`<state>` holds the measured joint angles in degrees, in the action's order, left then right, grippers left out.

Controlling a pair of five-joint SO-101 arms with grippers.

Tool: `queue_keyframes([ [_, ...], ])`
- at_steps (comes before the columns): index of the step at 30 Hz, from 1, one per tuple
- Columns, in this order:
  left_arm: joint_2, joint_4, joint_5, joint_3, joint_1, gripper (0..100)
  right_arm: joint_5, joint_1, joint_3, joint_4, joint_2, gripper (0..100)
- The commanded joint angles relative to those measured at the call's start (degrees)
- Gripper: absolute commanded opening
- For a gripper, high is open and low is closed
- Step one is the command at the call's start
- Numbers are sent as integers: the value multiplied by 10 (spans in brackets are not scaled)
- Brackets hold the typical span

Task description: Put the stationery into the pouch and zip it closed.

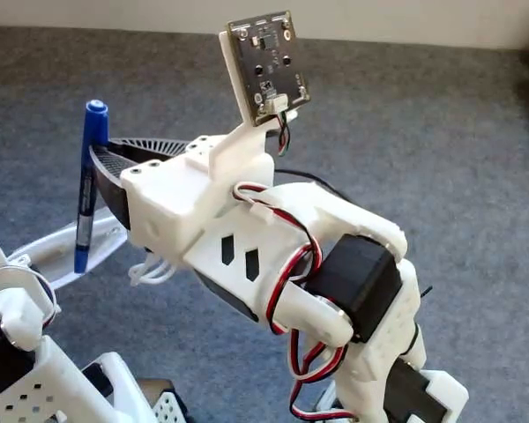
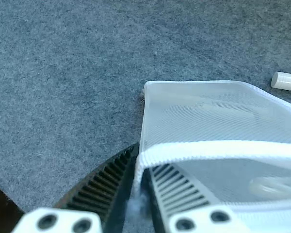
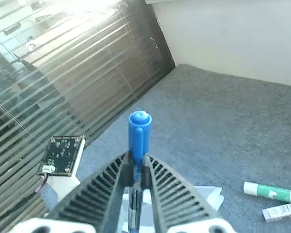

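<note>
right hand [image 3: 136, 162] clamped tight on a blue pen [image 3: 138, 127], cap up, standing clear above the fingertips. left hand [image 2: 139, 165] pinched shut on the rim of the white mesh pouch [image 2: 208, 111], which spread away from its fingertips over the grey table [image 2: 63, 73].

progress, judged: early to middle. pen held in the air, not yet in the pouch. a glue stick [image 3: 270, 191] and a small white item [image 3: 281, 211] lay loose on the table beyond the right hand. zipping not begun.

faint shapes showed through the mesh, contents unclear. could not tell where the zip pull sat. pouch mouth cut off at the frame edge.
</note>
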<state>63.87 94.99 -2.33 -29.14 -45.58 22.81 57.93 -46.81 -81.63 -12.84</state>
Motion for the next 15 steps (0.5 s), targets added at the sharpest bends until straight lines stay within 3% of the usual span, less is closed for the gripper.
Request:
queue_keyframes([
  [1, -10, -3, -4, 3, -1, 7, -38, 0, -2, -18, -25, 5],
  [15, -10, -3, -4, 3, -1, 7, -60, 107, -7, -118, -25, 5],
])
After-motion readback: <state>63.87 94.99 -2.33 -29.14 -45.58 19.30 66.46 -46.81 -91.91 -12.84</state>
